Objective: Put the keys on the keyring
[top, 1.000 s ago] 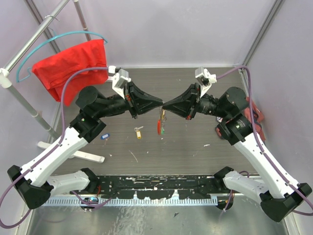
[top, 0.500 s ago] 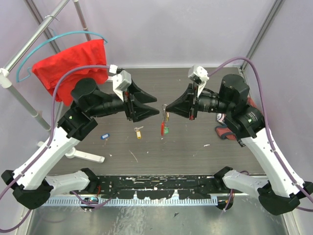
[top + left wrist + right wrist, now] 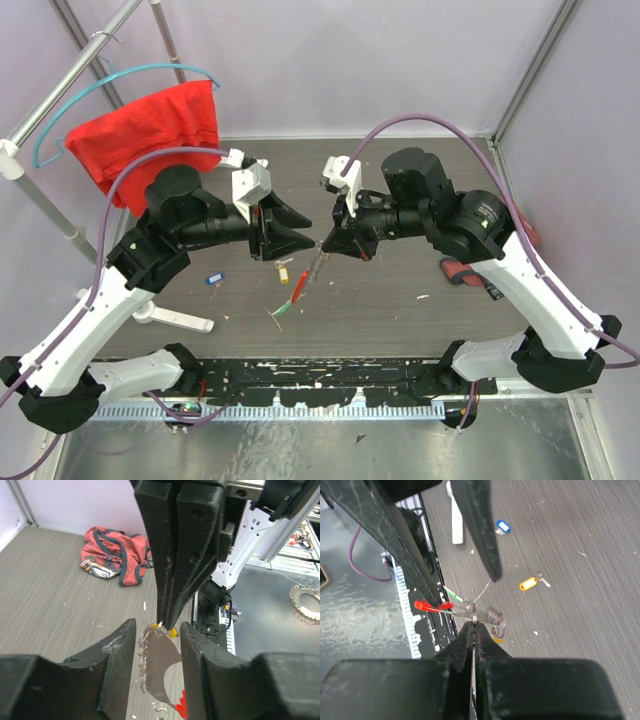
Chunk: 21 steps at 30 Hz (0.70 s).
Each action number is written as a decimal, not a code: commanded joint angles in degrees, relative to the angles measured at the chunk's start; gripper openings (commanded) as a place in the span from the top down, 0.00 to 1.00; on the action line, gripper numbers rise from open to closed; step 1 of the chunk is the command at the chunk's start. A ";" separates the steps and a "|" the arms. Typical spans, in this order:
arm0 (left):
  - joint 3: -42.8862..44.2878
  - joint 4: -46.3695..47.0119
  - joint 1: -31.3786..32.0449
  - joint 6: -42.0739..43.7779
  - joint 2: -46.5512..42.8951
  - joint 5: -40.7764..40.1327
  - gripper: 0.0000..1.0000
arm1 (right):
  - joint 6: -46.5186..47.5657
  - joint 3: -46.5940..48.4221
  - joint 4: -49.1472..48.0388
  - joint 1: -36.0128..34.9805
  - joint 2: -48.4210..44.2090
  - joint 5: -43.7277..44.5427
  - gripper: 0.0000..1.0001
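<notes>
Closest to me, the keyring (image 3: 298, 286) hung in the air over the worktop (image 3: 400, 310). It slanted down, with its red bar low and a green key (image 3: 280, 311) at the bottom end. I think that key was already on the ring, so part of the job looked done.

A little further out, a blue key (image 3: 214, 279) and a yellow key (image 3: 529, 584) lay loose on the worktop, apart from each other. They were not on the ring yet.

Just past them was my right end effector (image 3: 473, 626). Its two fingers were pressed tight together, pinching the thin wire loop of the keyring. I think I held it by the wire so the ring could hang free and not drop. Something shiny hung near the pinch, maybe one more key, but it was too blurry to tell.

My left end effector (image 3: 158, 630) faced it with its fingers partly open, and the right tips sat between them. It held nothing. I guess it was open so it could steady the ring or fetch a loose key.

Far at the back, a red cloth (image 3: 150, 130) hung on a hanger, out of the way.
</notes>
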<state>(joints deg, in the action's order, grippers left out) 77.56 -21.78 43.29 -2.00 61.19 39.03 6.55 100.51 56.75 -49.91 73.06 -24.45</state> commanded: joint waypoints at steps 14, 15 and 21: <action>-0.70 -1.68 0.20 1.74 0.93 9.06 0.64 | 7.82 11.04 9.79 -5.43 3.68 4.49 0.99; -0.44 -1.87 0.18 1.67 1.35 9.67 0.64 | 7.86 11.04 9.72 -5.50 3.66 4.61 0.99; 0.42 -3.37 0.88 2.18 3.21 10.12 0.63 | 8.11 10.95 8.85 -5.55 3.35 5.02 0.99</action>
<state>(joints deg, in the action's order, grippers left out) 76.71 -23.68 43.62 -0.40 63.77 47.16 13.63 109.62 68.20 -55.16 77.54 -19.94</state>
